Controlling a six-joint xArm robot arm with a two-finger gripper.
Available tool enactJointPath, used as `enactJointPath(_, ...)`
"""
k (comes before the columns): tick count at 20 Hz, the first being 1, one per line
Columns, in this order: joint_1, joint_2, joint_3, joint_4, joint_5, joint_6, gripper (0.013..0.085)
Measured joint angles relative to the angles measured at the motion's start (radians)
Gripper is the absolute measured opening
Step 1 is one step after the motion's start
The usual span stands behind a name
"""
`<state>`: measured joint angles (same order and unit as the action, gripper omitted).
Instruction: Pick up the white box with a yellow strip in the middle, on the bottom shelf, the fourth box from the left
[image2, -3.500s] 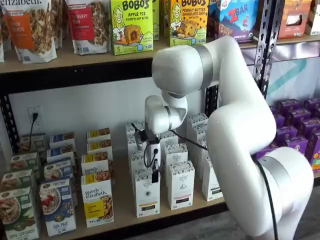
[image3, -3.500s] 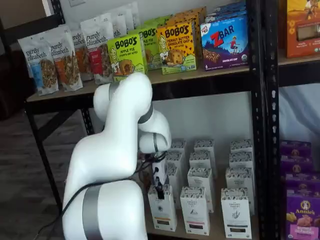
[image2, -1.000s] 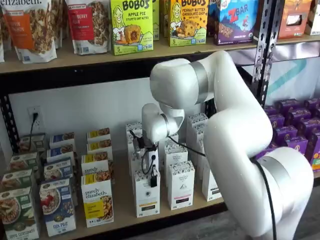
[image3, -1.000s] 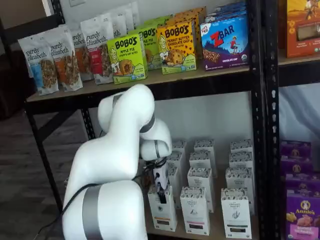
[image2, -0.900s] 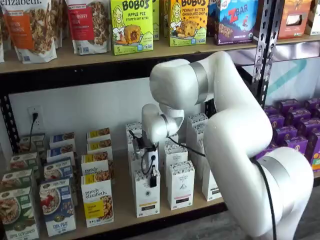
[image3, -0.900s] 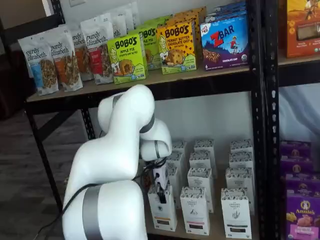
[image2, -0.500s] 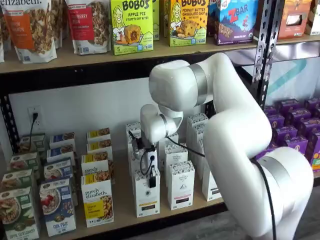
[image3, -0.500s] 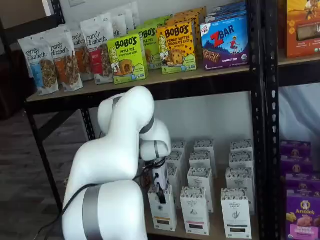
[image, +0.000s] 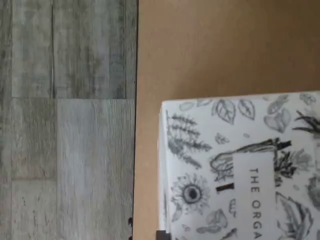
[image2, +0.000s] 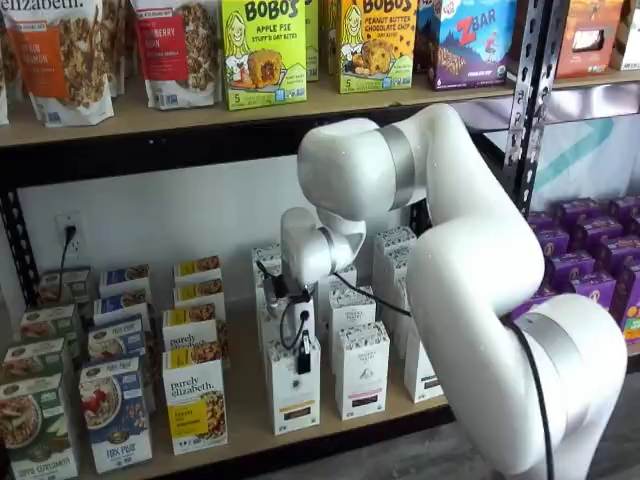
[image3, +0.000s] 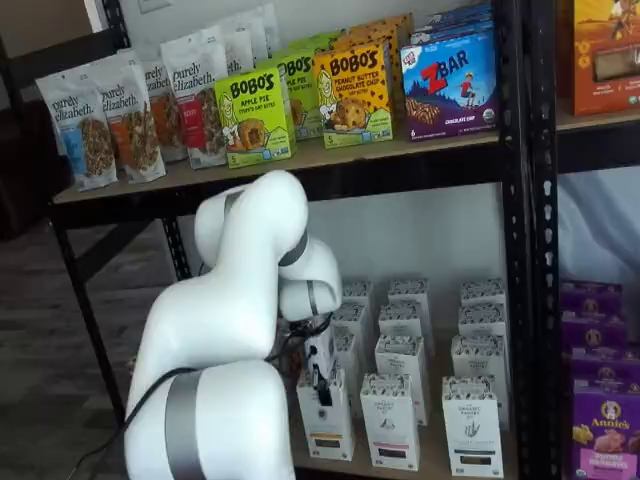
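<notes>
The white box (image2: 293, 395) stands upright at the front of the bottom shelf (image2: 245, 405), a short yellowish strip low on its front. Both shelf views show my gripper (image2: 303, 356) down on the box's top, with one black finger lying against its upper front face. No gap or second finger shows, so I cannot tell whether the grip is closed. The same box (image3: 326, 425) and gripper (image3: 322, 386) sit just below the white wrist. The wrist view looks straight down on the box's leaf-printed top (image: 240, 170), on the tan board (image: 200, 50).
Like white cartons with black strips (image2: 361, 372) stand close to the right and behind. A purely elizabeth box (image2: 194, 405) and cereal boxes (image2: 115, 412) stand to the left. Purple boxes (image3: 605, 430) fill the far right. The upper shelf (image2: 150, 120) with Bobo's boxes hangs overhead.
The wrist has come down and shifted slightly left, bringing the gripper from above the white box onto its top. Over the last half second it barely moves.
</notes>
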<state>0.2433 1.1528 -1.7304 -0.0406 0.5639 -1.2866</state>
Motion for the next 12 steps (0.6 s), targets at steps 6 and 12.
enactJointPath(6, 0.005, -0.01, 0.013, 0.005, -0.006, 0.0, 0.049)
enactJointPath(12, 0.012, -0.028, 0.034, 0.002, 0.004, 0.01, 0.049)
